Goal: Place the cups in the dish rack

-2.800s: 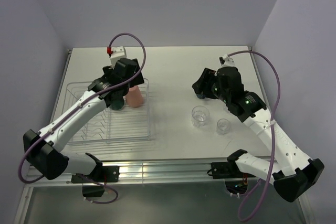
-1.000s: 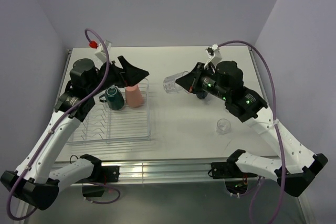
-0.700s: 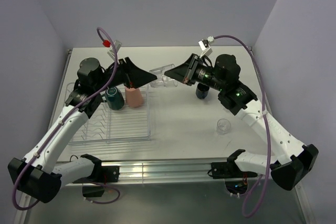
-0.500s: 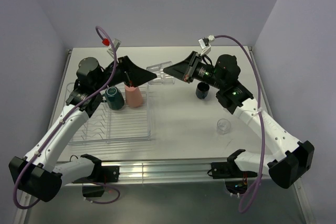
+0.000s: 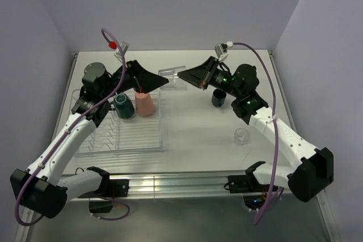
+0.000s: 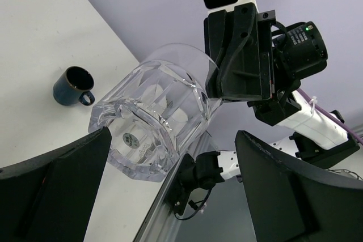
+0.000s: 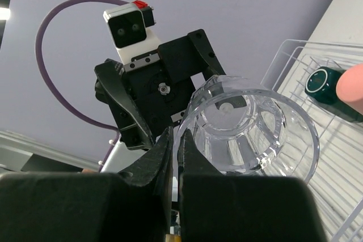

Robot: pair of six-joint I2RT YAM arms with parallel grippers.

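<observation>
From above, the dish rack (image 5: 136,135) lies below and to the left of the left jaws, near the left edge of the desk (image 5: 193,134). Its thin clear ribs carry the dark teal mug (image 5: 122,106) and the salmon-pink tumbler (image 5: 145,105), both close under those jaws. The left jaws are spread wide and hold nothing. The left wrist view shows the clear faceted glass (image 6: 156,120) tilted in the air between their fingers (image 6: 54,182), touching neither. The right jaws are clenched on its rim, which the right wrist view shows best. Below the right jaws stands the navy mug (image 5: 219,98). Nearer the right arm's base, a small clear glass (image 5: 242,135) stands with bare desk around it.
</observation>
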